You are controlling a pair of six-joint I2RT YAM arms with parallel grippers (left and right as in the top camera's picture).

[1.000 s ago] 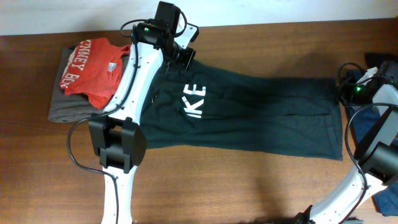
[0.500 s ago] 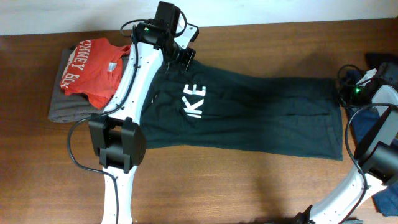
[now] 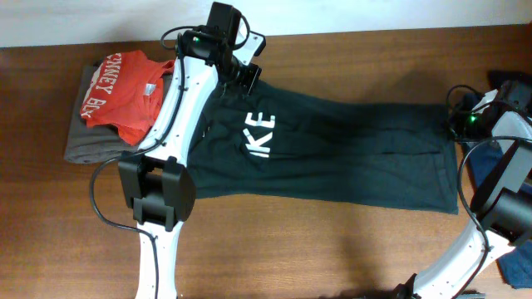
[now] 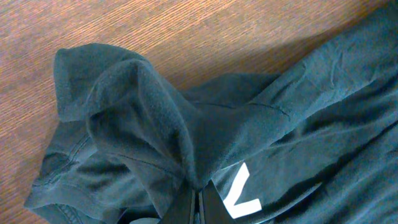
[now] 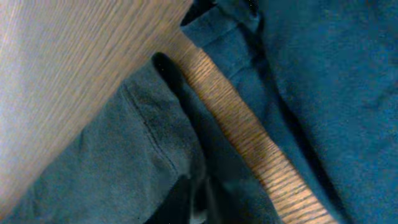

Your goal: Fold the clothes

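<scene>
A large blackish-green T-shirt [image 3: 332, 149] with white lettering [image 3: 262, 133] lies stretched across the table. My left gripper [image 3: 248, 80] is shut on its collar end at the far left; in the left wrist view the cloth [image 4: 143, 118] bunches up out of the closed fingers [image 4: 208, 202]. My right gripper [image 3: 457, 120] is closing on the hem corner at the right end; the right wrist view shows the hem [image 5: 143, 137] between the dark fingers [image 5: 180, 199].
A red shirt [image 3: 120, 87] lies on a folded grey garment [image 3: 91, 141] at the far left. Navy-blue cloth [image 5: 323, 81] lies beside the right gripper at the table's right edge [image 3: 519, 266]. Bare wood table [image 3: 316, 249] lies in front.
The right gripper has closed further on the hem. The left arm and shirt have not visibly moved.
</scene>
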